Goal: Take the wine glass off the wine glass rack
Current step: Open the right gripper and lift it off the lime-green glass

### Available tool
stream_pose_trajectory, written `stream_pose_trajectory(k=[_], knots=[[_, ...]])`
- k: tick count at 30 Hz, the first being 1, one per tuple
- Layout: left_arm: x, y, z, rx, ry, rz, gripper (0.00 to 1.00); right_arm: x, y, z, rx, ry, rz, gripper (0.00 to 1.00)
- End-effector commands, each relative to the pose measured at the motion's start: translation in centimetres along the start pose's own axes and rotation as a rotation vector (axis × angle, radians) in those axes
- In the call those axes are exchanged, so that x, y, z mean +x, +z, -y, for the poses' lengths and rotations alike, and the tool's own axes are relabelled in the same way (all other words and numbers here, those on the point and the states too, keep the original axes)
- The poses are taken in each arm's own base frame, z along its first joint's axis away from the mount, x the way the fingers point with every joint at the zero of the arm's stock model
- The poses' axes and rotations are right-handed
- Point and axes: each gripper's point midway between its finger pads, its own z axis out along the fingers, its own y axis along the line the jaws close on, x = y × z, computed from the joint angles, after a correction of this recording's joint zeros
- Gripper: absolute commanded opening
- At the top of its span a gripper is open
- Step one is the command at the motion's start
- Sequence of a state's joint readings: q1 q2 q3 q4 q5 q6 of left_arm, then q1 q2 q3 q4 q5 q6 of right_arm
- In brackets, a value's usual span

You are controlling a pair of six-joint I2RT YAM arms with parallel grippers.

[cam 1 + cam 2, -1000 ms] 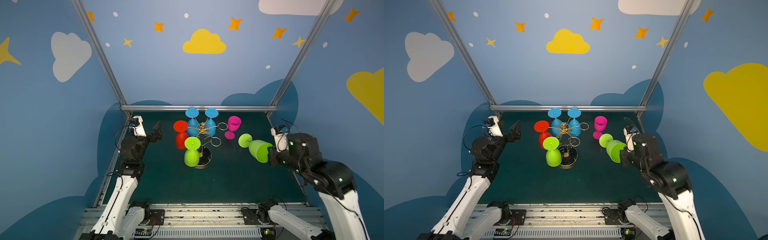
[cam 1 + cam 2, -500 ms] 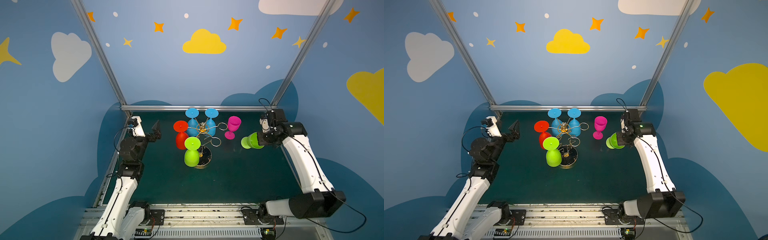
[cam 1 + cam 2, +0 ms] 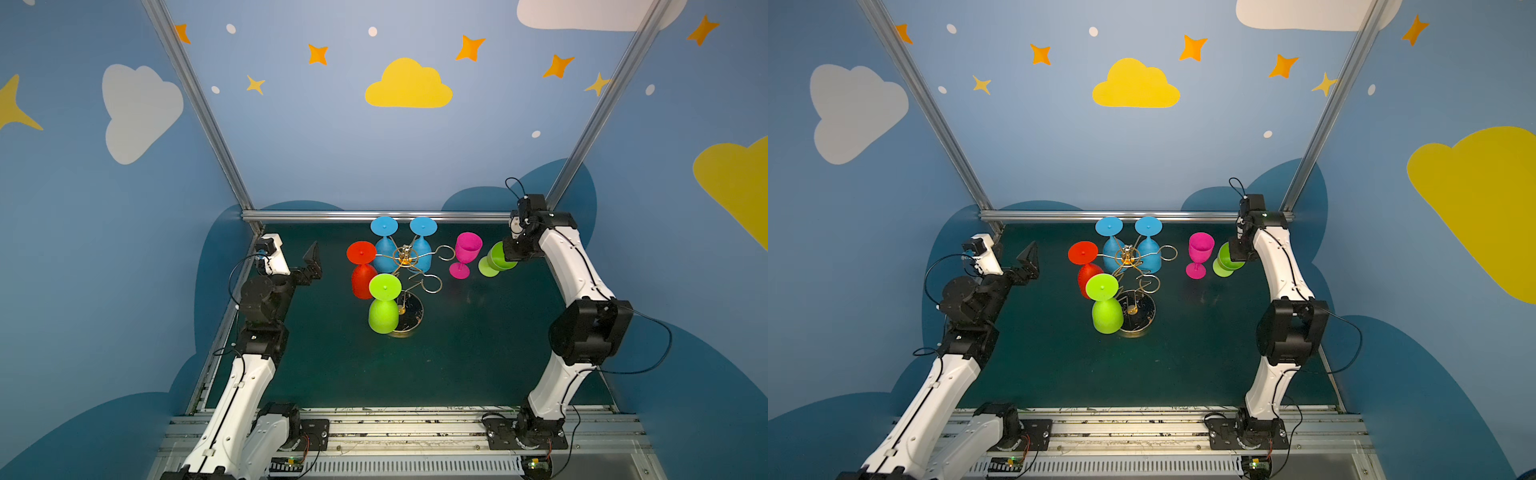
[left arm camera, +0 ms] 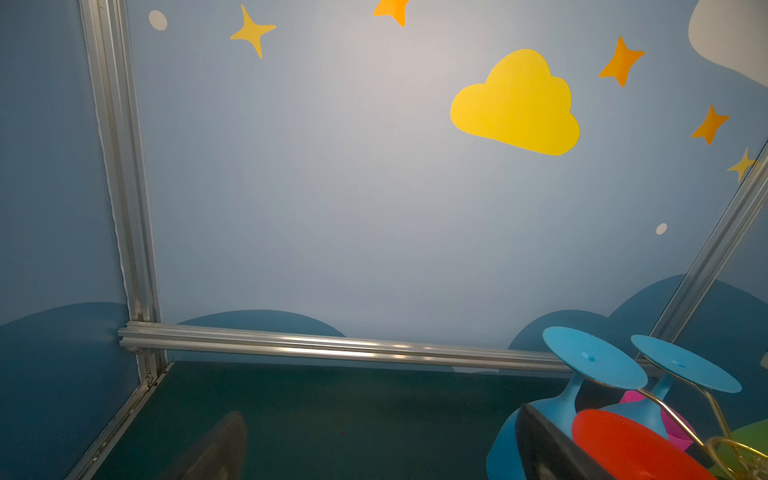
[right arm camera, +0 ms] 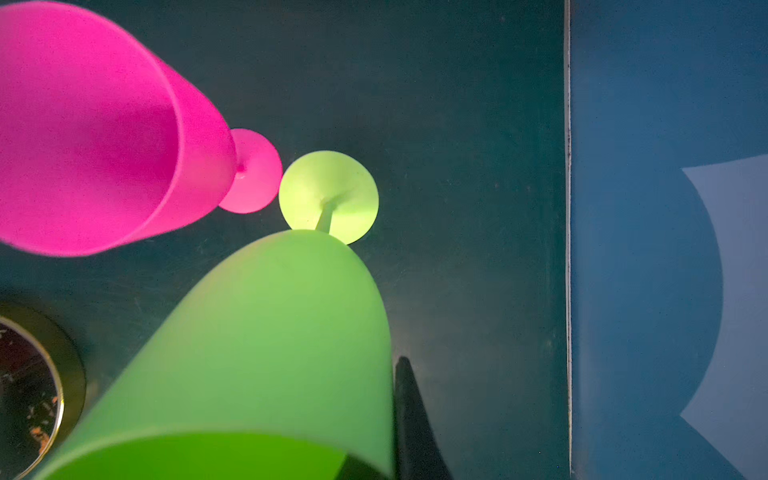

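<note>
The wine glass rack [image 3: 405,259] [image 3: 1128,258], a gold wire stand on a round dark base [image 3: 411,319], stands mid-table. Two blue glasses [image 3: 384,249], a red one [image 3: 362,270] and a green one [image 3: 384,305] hang on it upside down. My right gripper [image 3: 512,254] [image 3: 1238,254] [image 5: 390,436] is shut on the rim of another green wine glass [image 3: 494,261] [image 3: 1225,262] [image 5: 270,332]. That glass is off the rack, foot down at the table beside an upright pink glass [image 3: 466,254] [image 5: 91,124]. My left gripper [image 3: 311,264] [image 3: 1027,264] [image 4: 374,457] hangs open and empty left of the rack.
The back rail [image 3: 374,215] and the right wall edge [image 5: 568,249] lie close to the held glass. The rack base [image 5: 29,390] shows in the right wrist view. Blue glass feet [image 4: 594,357] and a red foot [image 4: 631,449] show in the left wrist view.
My right arm has swung from the near right to the far right, turning the green glass nearer upright and lowering it beside the pink glass. The left arm has barely moved.
</note>
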State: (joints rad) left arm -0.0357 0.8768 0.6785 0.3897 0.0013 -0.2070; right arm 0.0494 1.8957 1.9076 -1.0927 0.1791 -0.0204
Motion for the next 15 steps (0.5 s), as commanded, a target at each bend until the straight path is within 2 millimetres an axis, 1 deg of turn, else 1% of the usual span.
stream_pose_trajectory(k=[1,6,9,13,15], knots=[[-0.6,-0.4,0.0,-0.005,0.013,0.021,1.00,-0.2,0.5,0.8,0.021,0.010,-0.040,0.00],[-0.5,-0.4,0.0,-0.007,0.006,0.018,1.00,-0.2,2.3,0.9,0.011,0.043,-0.111,0.00],[-0.5,-0.4,-0.1,-0.010,0.006,0.020,1.00,-0.1,2.9,0.9,0.012,0.056,-0.145,0.00],[-0.8,-0.5,0.0,-0.007,0.008,0.026,1.00,-0.2,3.3,0.8,-0.012,0.073,-0.160,0.14],[-0.6,-0.5,-0.1,-0.013,0.010,0.022,1.00,-0.3,3.2,0.7,-0.026,0.082,-0.154,0.16]])
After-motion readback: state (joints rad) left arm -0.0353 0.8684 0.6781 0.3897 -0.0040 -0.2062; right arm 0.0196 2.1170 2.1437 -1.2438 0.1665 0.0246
